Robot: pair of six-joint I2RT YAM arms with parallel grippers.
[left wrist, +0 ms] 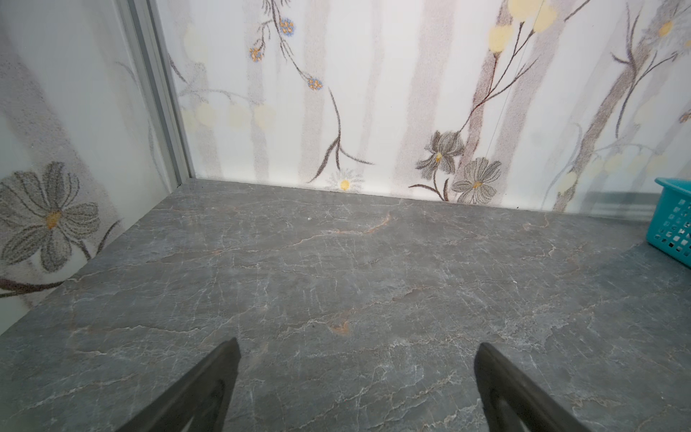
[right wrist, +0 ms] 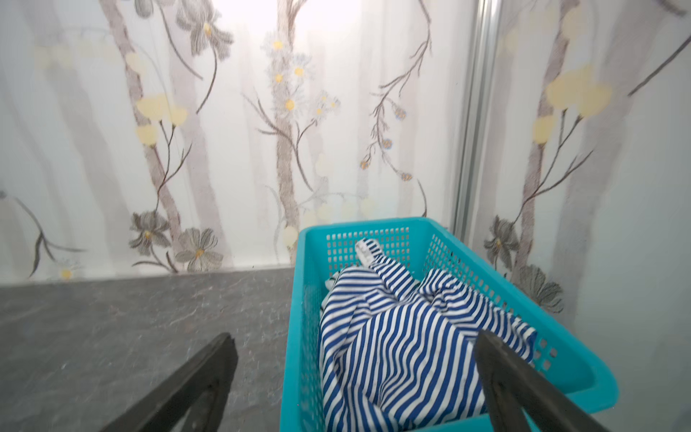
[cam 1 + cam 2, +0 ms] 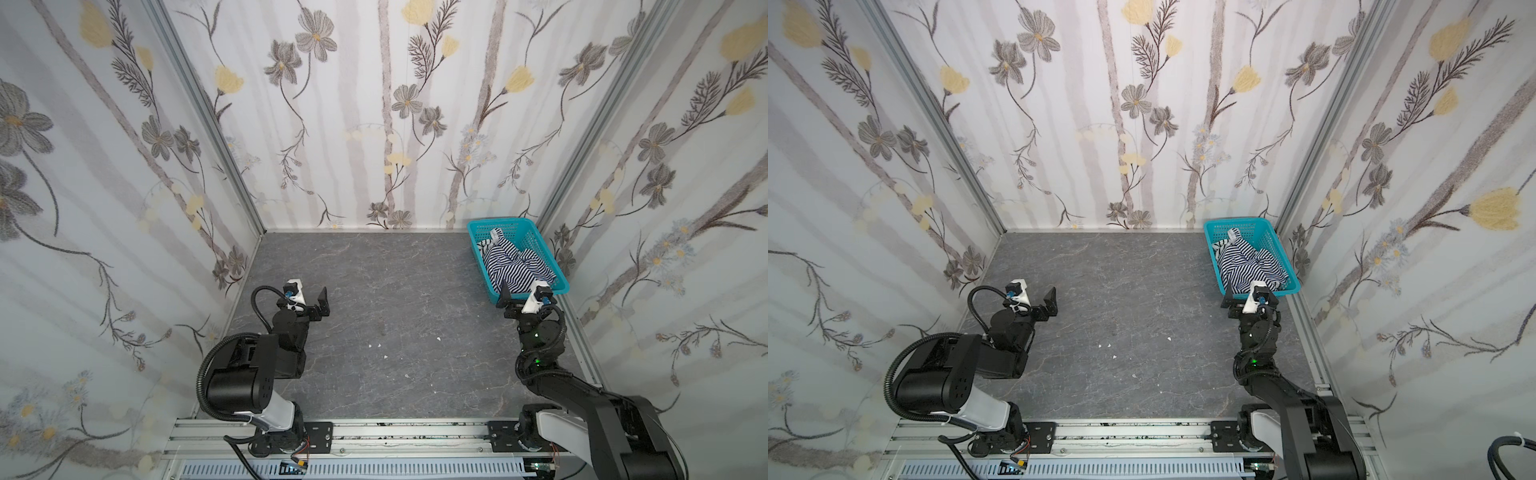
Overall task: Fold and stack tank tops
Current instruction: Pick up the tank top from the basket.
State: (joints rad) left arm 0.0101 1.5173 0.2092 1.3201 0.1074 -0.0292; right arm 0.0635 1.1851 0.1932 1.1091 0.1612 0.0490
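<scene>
Tank tops [image 2: 404, 336] fill corner basket [image 2: 374, 224]; right gripper [image 2: 357, 342] gapes at its rim, left gripper [image 1: 357, 346] gapes over tabletop [image 1: 336, 262].

Black left arm [image 3: 243, 374] and right arm [image 3: 582, 395], white base links [image 3: 276, 415], ribbed black hoses [image 3: 199, 380], green lights [image 3: 537, 360]

I am watching a dark grey, marble-veined tabletop [image 3: 374, 282] that is carrying a teal perforated basket [image 3: 540, 253], which is sitting in its far right corner. A few small white specks [image 3: 378, 345] are lying scattered near the middle, well apart from the basket.
</scene>
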